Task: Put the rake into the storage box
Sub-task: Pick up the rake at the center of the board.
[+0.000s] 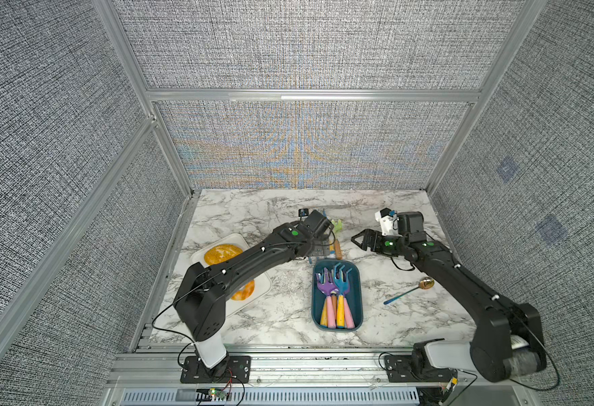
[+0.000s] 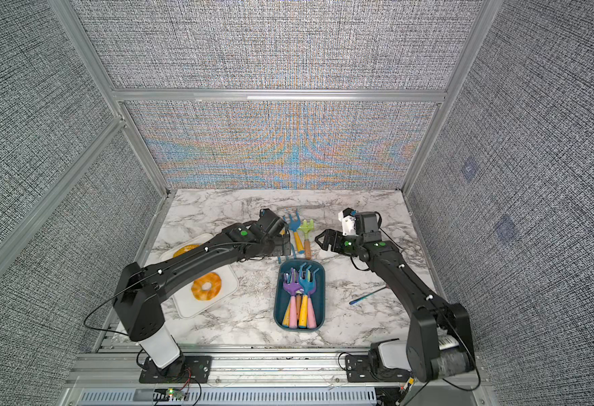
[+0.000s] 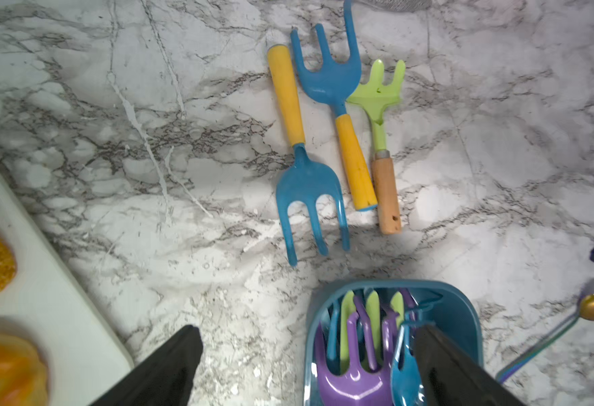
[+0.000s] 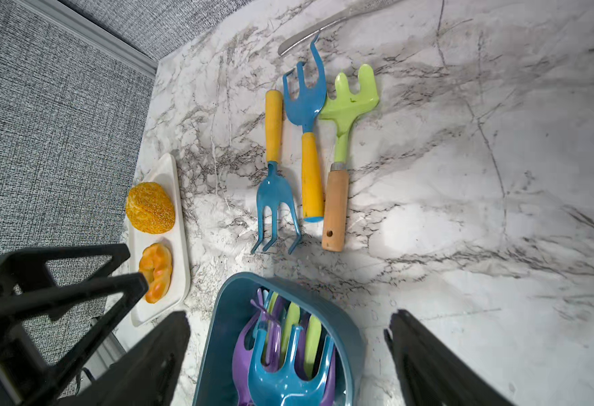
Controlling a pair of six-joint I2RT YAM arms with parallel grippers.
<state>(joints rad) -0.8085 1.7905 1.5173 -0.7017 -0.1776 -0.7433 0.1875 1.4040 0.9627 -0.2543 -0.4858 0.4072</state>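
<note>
While both arms' jaws are gaping empty, the shallow teal storage box is holding stacked rakes, lower ones partly hiding.

arms: black, green dots | base links: white | cables: black | wrist block: probably camera

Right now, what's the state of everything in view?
Box, upright, partly filled.
Boxed rakes, piled, heads at far end.
Loose rakes, three flat on table beyond box, one reversed.
Tray, flat, holding two pastries.
Spoon, flat on table, right of box.
Left fingers, open, empty.
Right fingers, open, empty.
</note>
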